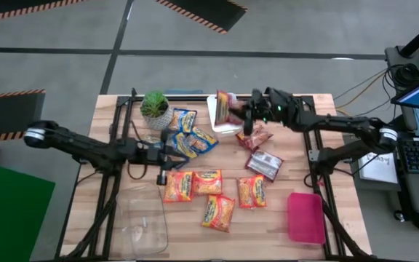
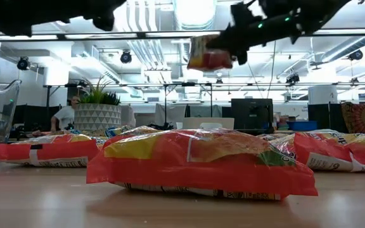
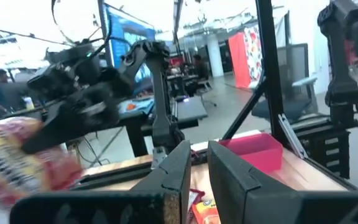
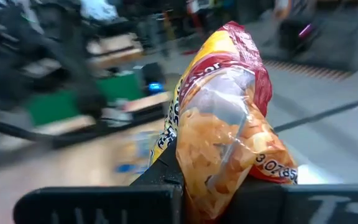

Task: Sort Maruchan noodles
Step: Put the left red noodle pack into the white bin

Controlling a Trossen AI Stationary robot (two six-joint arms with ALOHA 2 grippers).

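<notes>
1. The right gripper [image 1: 240, 110] holds a red packet [image 4: 229, 124] aloft near the desk's far edge, jaws clamped on one end.
2. The packet looks light and crinkly, with brittle contents: grip an edge seam gently.
3. The left gripper [image 1: 167, 151] hovers mid-desk, jaws nearly together, empty.
4. The other packets [image 1: 208, 182] lie mid-desk.

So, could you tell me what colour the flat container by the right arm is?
Pink container, clearest in the high view.

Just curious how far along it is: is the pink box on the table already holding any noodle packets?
No. From above, the pink box shows only its bare inside, with the packets lying on the table beside it.
</notes>
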